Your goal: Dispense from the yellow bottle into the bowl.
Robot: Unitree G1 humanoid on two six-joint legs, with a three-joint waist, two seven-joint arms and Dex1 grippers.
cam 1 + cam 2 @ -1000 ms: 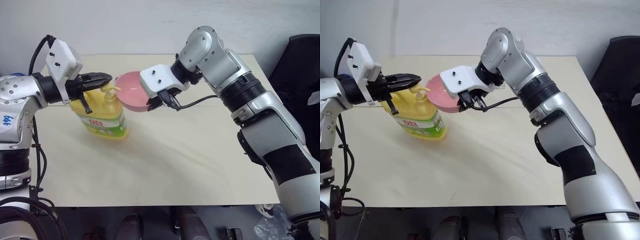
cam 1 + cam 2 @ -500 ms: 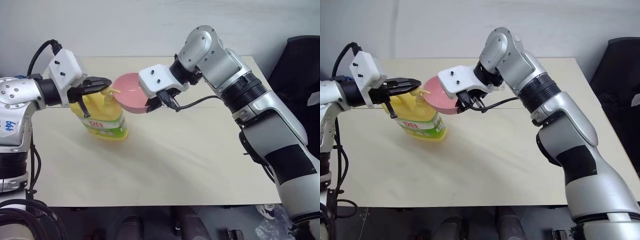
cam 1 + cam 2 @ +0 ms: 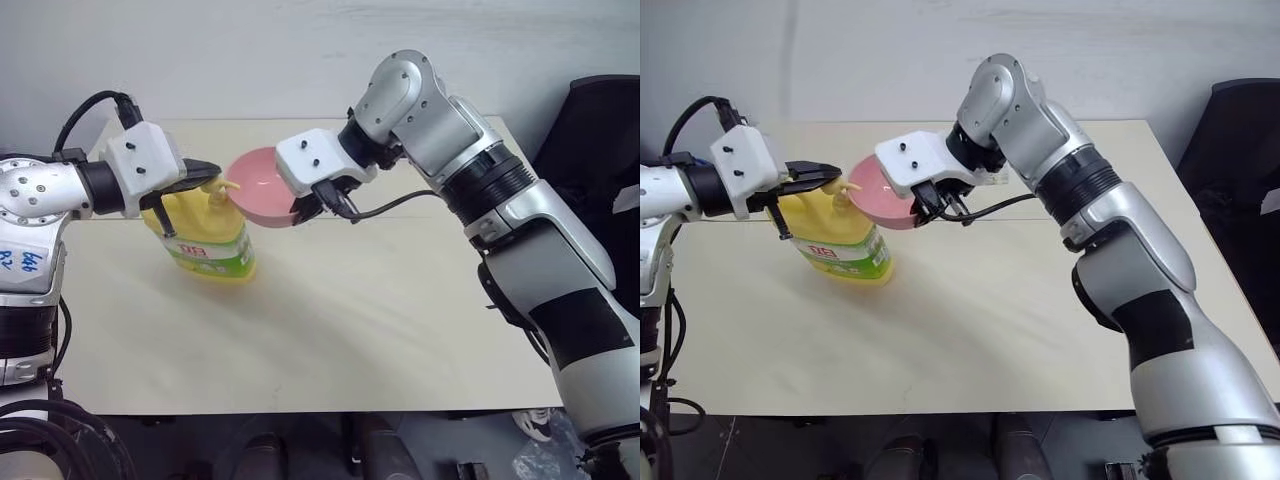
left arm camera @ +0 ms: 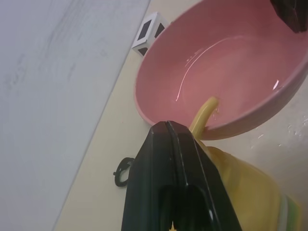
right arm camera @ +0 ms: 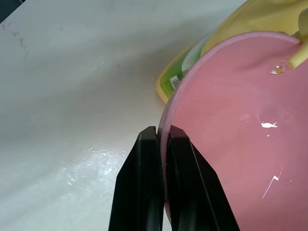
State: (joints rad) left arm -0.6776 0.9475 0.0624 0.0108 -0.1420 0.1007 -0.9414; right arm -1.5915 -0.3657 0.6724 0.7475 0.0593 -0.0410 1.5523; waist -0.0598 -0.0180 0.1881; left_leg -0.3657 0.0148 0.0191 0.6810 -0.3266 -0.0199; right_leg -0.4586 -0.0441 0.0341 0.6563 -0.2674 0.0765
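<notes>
The yellow bottle (image 3: 205, 238) stands on the table at the left, and its pump spout (image 4: 204, 111) reaches over the rim of the pink bowl (image 3: 256, 186). My right gripper (image 3: 305, 207) is shut on the bowl's near rim (image 5: 166, 120) and holds it tilted in the air against the spout. My left gripper (image 3: 212, 168) is shut with nothing between its fingers, which lie level right over the pump head. The bowl's inside (image 5: 231, 144) looks glossy, with a small drop at the spout tip.
The beige table (image 3: 350, 320) has free room in front and to the right. A small black-and-white marker cube (image 4: 150, 31) and a small black ring (image 4: 123, 169) lie at the far side. A black object (image 3: 600, 150) stands past the table's right edge.
My left gripper has rolled about its own axis above the pump and stayed in place. The right gripper and the bowl have kept still.
</notes>
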